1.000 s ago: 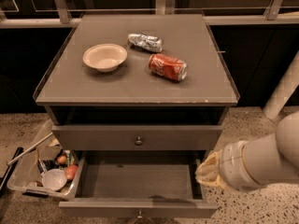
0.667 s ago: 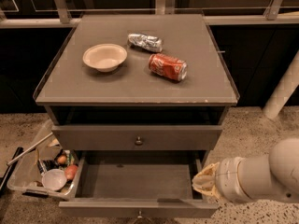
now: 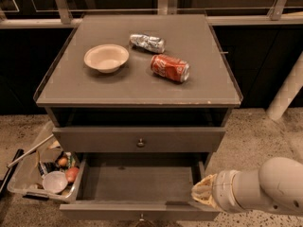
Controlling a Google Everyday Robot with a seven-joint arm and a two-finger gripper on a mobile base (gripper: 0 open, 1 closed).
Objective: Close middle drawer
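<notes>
The middle drawer (image 3: 137, 181) of the grey cabinet is pulled out wide, and its plain grey inside holds nothing. Its flat front (image 3: 104, 211) runs along the bottom of the view with a small round knob (image 3: 140, 217) at the centre. Above it the uppermost drawer (image 3: 94, 140) is shut, with its own knob (image 3: 140, 142). The lowest drawer is hidden under the open one. My gripper (image 3: 200, 196), at the end of the white arm (image 3: 265, 188), is at the open drawer's right front corner, close against its right side wall.
On the cabinet top (image 3: 94, 86) lie a beige bowl (image 3: 106, 57), a crushed silver can (image 3: 147, 42) and a red soda can (image 3: 170, 68) on its side. A clear bin (image 3: 16, 181) of rubbish stands on the floor at the left. A white post (image 3: 286, 93) stands at the right.
My arm has dropped straight down at the drawer's right front corner. The drawer is still open, and the things on the top have not moved.
</notes>
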